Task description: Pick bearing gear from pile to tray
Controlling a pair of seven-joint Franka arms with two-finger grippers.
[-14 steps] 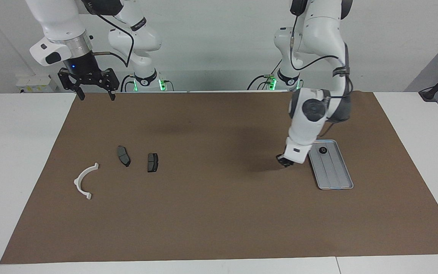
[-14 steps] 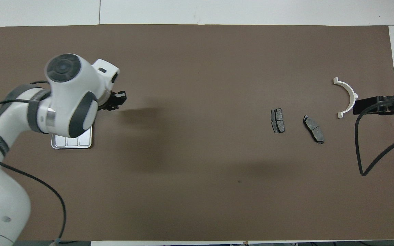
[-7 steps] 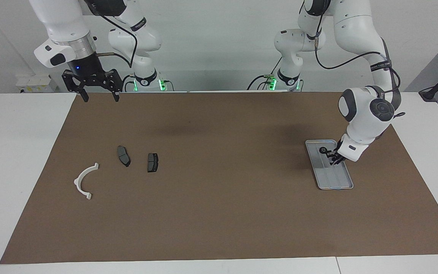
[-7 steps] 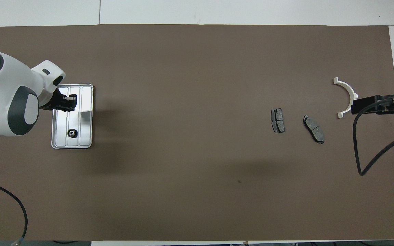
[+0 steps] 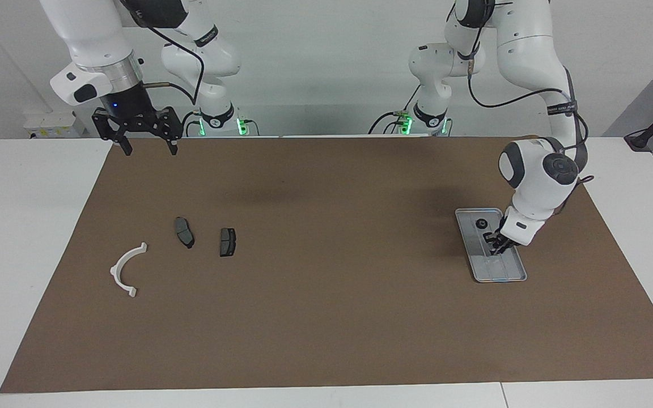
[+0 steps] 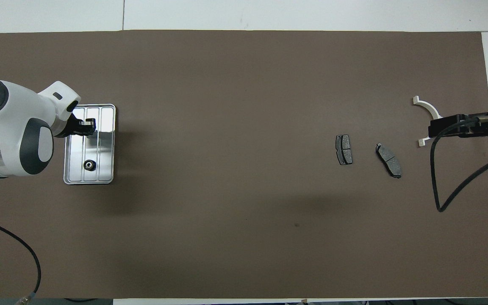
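I am starting at the nearer end of the tray (image 6: 104, 161), where one small black bearing gear (image 6: 88, 164) is already lying flat inside the rim; the tray is sitting at the left arm's end of the bench, its long axis running away from the robots.

Farther along that same axis the left jaws are hanging low over the tray's farther half, tips a little apart; I cannot tell whether a second gear is pinched between them, as the tips are hiding whatever may be there; the placed gear is lying clear of them, toward the robots, so I am judging that a drop straight down would be landing on bare tray and not on that gear.

At the right arm's end the rest of the pile is lying well apart from the tray: two dark brake pads (image 6: 344, 149) (image 6: 388, 160) side by side, and farther from the robots the white bracket (image 5: 115, 271); I am seeing no small round piece among them.

The right jaws are waiting, spread wide and empty, raised over that end of the bench; that arm is the nearer one to the pile, the left arm the nearer one to the tray.
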